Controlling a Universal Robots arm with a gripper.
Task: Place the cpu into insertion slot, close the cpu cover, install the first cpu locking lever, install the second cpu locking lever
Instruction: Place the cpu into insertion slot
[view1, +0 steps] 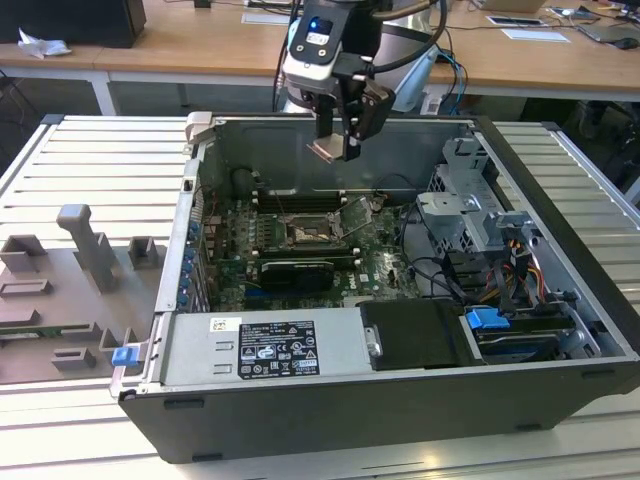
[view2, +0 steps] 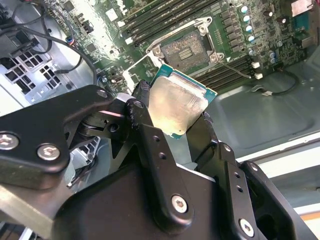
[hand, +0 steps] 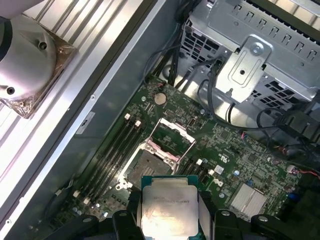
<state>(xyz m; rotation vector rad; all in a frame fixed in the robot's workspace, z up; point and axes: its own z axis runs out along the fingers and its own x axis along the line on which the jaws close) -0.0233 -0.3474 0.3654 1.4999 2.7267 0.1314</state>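
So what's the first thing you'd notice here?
The black hand hanging over the open computer, pinching a shiny little cpu by its edges. Down inside, on the green board, the square slot sits bare.

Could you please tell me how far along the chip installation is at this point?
Done: the chip is picked up. In hand: the gripper is shut on the chip, held in the air above the open case. Left: the socket is empty and its cover stands open, so seating the chip, closing the cover and both locking steps remain.
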